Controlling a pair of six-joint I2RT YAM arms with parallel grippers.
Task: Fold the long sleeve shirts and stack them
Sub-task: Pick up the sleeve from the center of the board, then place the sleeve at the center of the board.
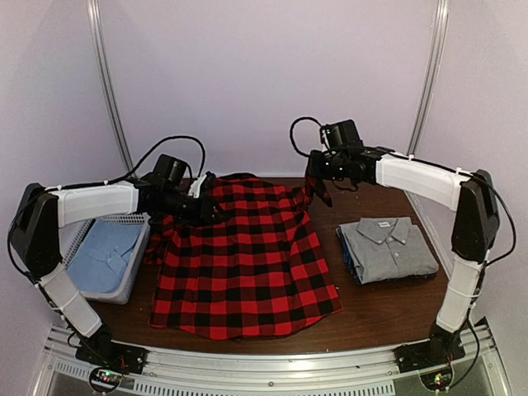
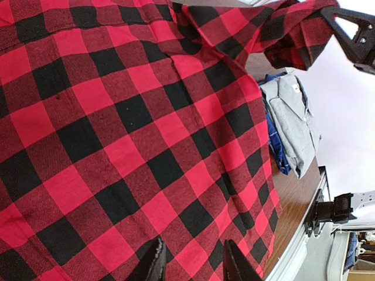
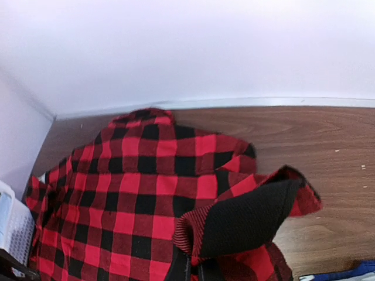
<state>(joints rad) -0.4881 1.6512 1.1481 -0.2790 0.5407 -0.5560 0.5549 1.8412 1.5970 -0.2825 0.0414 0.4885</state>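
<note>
The red-and-black check flannel shirt (image 1: 243, 264) (image 2: 117, 146) (image 3: 135, 193) lies spread flat on the middle of the table. My right gripper (image 1: 318, 188) (image 3: 198, 272) is shut on its far right corner and holds that flap up, so its black lining faces the wrist camera. My left gripper (image 1: 202, 205) (image 2: 196, 263) is at the shirt's far left shoulder. Its fingers stand apart just over the cloth and pinch nothing that I can see. The grey collared shirt (image 1: 388, 247) (image 2: 296, 126) lies folded on the right of the table, apart from both grippers.
A white mesh basket (image 1: 115, 220) (image 3: 12, 228) at the left edge holds a light blue shirt (image 1: 103, 256). A dark blue cloth (image 1: 345, 256) (image 2: 275, 146) shows under the grey shirt. A wall closes the far side, with the flannel reaching up to it.
</note>
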